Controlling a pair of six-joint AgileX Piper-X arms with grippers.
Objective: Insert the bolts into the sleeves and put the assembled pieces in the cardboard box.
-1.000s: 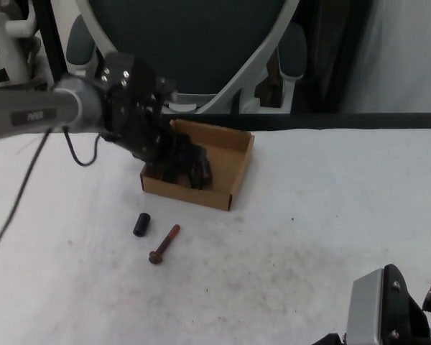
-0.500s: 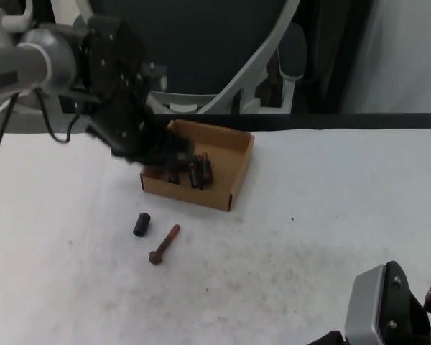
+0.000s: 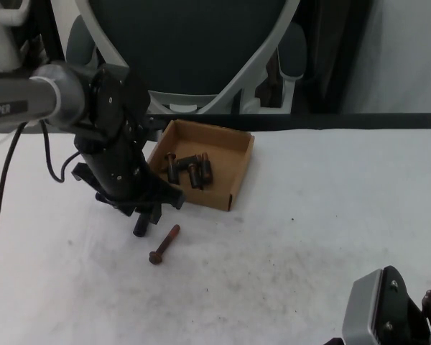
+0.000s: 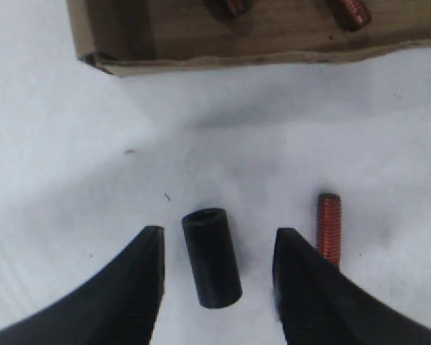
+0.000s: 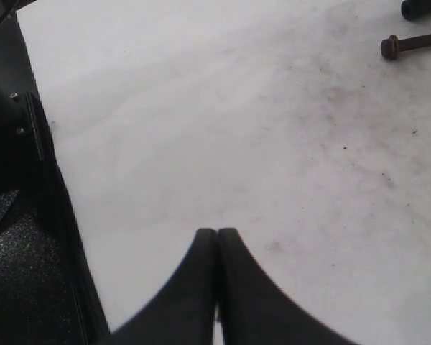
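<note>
A black sleeve (image 4: 212, 255) lies on the white bench between the open fingers of my left gripper (image 4: 219, 231), which touch nothing. In the high view the left gripper (image 3: 148, 213) hangs just in front of the cardboard box (image 3: 201, 196) and partly hides the sleeve (image 3: 138, 229). A rusty red bolt (image 3: 164, 244) lies loose beside the sleeve; its threaded end (image 4: 329, 228) shows past one finger. Several assembled pieces (image 3: 187, 169) lie in the box. My right gripper (image 5: 217, 248) is shut and empty, low over the bench near its front right corner.
The right arm's body (image 3: 384, 316) sits at the near right edge. From the right wrist, the bolt (image 5: 413, 43) and sleeve (image 5: 424, 7) show far off. An office chair (image 3: 201, 50) stands behind the bench. A cable (image 3: 14, 187) hangs from the left arm.
My left gripper has come out of the box, moved toward the near side and dropped over the loose sleeve. The pieces in the box are now uncovered. The right arm barely moved.
</note>
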